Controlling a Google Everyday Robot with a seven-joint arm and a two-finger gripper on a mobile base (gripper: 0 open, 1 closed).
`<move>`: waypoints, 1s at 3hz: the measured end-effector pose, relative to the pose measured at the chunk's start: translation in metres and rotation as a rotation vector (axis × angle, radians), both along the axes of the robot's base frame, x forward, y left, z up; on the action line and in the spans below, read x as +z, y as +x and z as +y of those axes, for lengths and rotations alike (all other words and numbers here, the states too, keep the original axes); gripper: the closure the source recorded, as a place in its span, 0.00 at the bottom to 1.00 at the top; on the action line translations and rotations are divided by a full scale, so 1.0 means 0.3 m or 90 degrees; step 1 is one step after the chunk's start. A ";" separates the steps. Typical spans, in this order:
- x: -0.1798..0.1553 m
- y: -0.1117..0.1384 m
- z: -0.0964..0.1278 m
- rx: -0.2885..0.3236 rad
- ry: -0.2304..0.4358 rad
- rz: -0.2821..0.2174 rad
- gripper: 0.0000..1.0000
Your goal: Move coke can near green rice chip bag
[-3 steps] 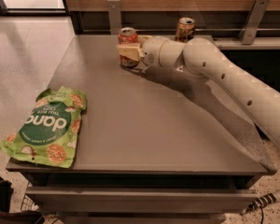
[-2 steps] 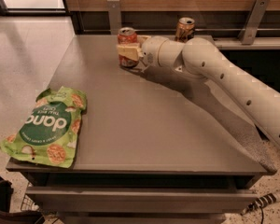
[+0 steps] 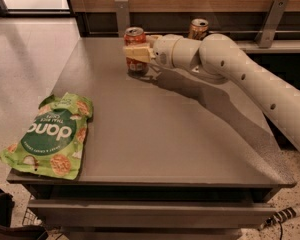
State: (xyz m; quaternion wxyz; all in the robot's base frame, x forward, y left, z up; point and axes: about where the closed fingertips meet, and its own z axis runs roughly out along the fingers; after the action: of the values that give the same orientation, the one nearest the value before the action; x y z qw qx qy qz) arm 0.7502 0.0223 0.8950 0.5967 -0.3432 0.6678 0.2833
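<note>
The coke can (image 3: pixel 135 65), red-orange with a silver top, is held just above the far edge of the grey table (image 3: pixel 165 134), left of centre. My gripper (image 3: pixel 136 47) reaches it from the right. One pale finger (image 3: pixel 138 53) crosses the can's front and the other lies behind it, so the jaws are closed on the can. The green rice chip bag (image 3: pixel 50 136) lies flat at the table's near left corner, overhanging the edge, far from the can.
A tan-gold can (image 3: pixel 198 29) stands on the ledge behind my arm (image 3: pixel 240 79). A wooden wall with metal brackets (image 3: pixel 271 19) backs the table. The floor drops away on the left. A dark object (image 3: pixel 5 219) sits low at the front left.
</note>
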 end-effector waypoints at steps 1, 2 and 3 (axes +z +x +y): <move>0.146 -0.163 -0.053 0.034 -0.032 0.017 1.00; 0.209 -0.289 -0.086 0.053 -0.047 0.033 1.00; 0.233 -0.436 -0.098 0.067 -0.046 0.045 1.00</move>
State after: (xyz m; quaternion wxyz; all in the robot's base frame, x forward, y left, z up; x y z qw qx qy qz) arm 0.6193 -0.0071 0.9649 0.5442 -0.3886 0.6795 0.3020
